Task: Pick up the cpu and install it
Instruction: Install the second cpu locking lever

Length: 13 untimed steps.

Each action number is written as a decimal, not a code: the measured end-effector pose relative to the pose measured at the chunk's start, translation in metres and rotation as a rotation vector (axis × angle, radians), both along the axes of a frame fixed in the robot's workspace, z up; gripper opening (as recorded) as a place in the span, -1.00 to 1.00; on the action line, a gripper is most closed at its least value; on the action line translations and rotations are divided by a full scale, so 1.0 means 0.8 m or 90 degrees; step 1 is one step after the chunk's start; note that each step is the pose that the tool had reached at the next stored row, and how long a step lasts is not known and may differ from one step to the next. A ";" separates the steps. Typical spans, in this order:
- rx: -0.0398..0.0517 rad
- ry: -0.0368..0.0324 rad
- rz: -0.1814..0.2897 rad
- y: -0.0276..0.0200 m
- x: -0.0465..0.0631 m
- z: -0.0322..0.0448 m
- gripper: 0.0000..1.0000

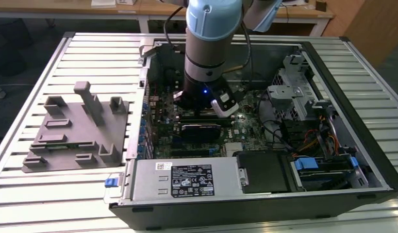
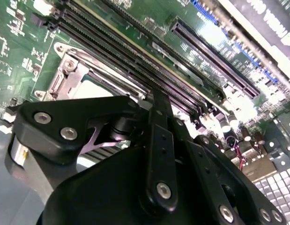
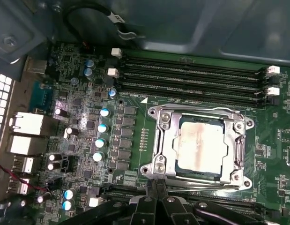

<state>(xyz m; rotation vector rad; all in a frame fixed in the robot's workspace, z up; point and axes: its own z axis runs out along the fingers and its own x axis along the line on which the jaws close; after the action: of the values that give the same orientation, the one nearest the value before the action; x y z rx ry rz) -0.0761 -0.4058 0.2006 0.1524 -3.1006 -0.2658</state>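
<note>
the cpu [image 3: 201, 148] is seen seated flat inside the metal-framed socket [image 3: 159, 140] on the green motherboard [image 3: 79, 117], just beside the memory slots [image 3: 191, 75]. the end effector [image 3: 156, 199] is held just above the socket's edge, apart from the chip; whether it is released or clenched cannot be told. in the exterior view, the arm [image 1: 208, 48] is lowered into the open computer case [image 1: 354, 141], with the grey fixture block [image 1: 76, 131] left on the table [image 1: 30, 194].

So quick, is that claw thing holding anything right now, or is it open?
Gripper: beside the socket, over the motherboard; open or shut cannot be told. The cpu lies in the socket, not held.
</note>
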 end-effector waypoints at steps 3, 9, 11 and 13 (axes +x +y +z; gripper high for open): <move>0.0092 0.0000 0.000 -0.0049 0.000 0.0000 -0.79; 0.0374 -0.0013 0.000 -0.0133 -0.002 -0.0008 -0.79; 0.0415 -0.0022 0.000 -0.0135 -0.004 -0.0023 -0.79; 0.0455 -0.0035 0.000 -0.0135 -0.007 -0.0041 -0.79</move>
<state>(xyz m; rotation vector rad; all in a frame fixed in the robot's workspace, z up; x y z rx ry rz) -0.0816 -0.4166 0.1973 0.1552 -3.0980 -0.3770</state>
